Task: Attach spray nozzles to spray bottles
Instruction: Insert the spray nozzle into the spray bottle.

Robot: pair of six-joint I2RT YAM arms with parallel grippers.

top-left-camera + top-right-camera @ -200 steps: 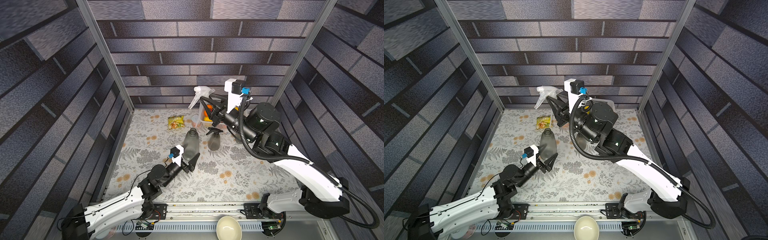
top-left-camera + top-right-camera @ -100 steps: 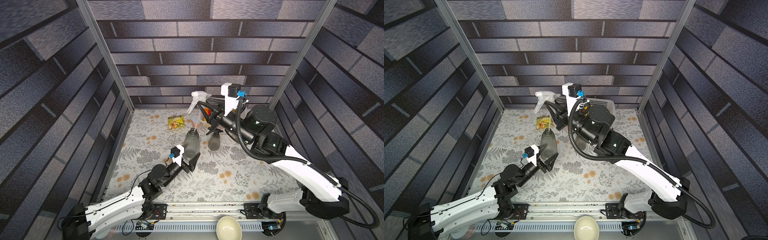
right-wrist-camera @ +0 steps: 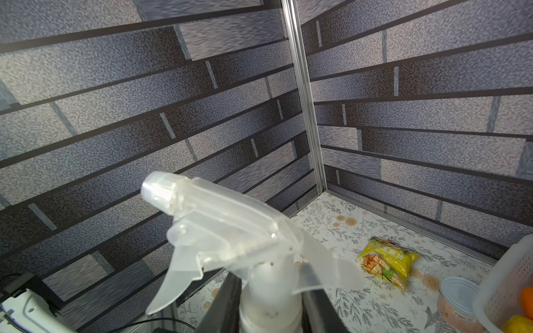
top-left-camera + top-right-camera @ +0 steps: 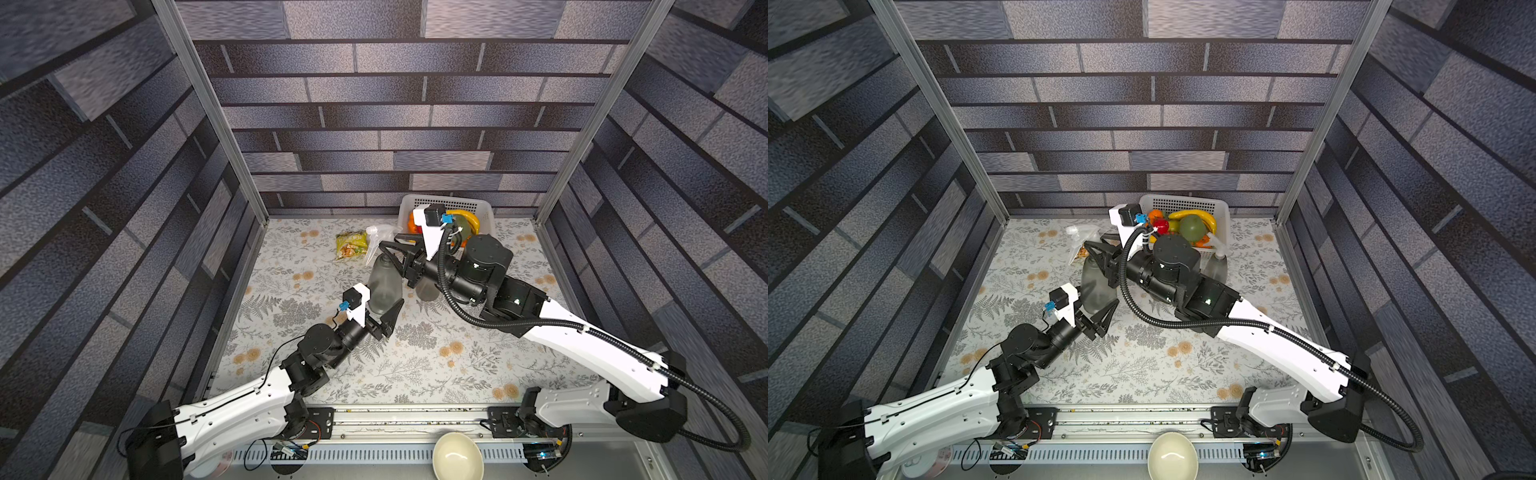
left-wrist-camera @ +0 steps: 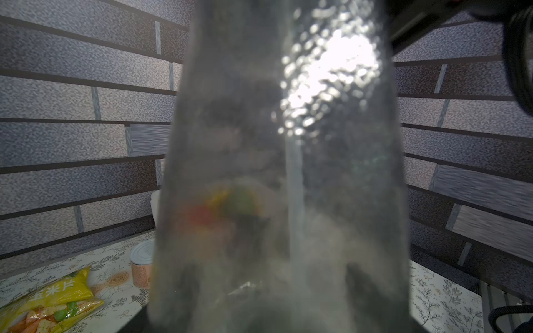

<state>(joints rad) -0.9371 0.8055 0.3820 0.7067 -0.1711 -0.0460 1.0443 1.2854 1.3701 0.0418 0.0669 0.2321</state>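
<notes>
A smoky-grey spray bottle (image 4: pixel 384 284) is held upright well above the floral mat, and my left gripper (image 4: pixel 380 311) is shut on its wide base. The bottle (image 5: pixel 288 173) fills the left wrist view, with a pale dip tube (image 5: pixel 294 187) showing inside it. My right gripper (image 4: pixel 390 251) is shut on the collar of a clear-whitish spray nozzle (image 3: pixel 225 227), which sits right over the bottle's neck. A second bottle (image 4: pixel 428 293) is mostly hidden behind my right arm. A third bottle (image 4: pixel 1217 268) with a whitish nozzle on it stands by the basket.
A white basket (image 4: pixel 453 203) of fruit stands at the back wall. A yellow snack bag (image 4: pixel 351 245) and a pinkish tin can (image 3: pixel 458 299) lie near the bottle. A cream bowl (image 4: pixel 457 457) sits at the front rail. Brick-pattern walls close in three sides.
My right gripper has come down and leftward with the clear nozzle, from up near the basket to over the held bottle's neck. The left arm and bottle have not moved.
</notes>
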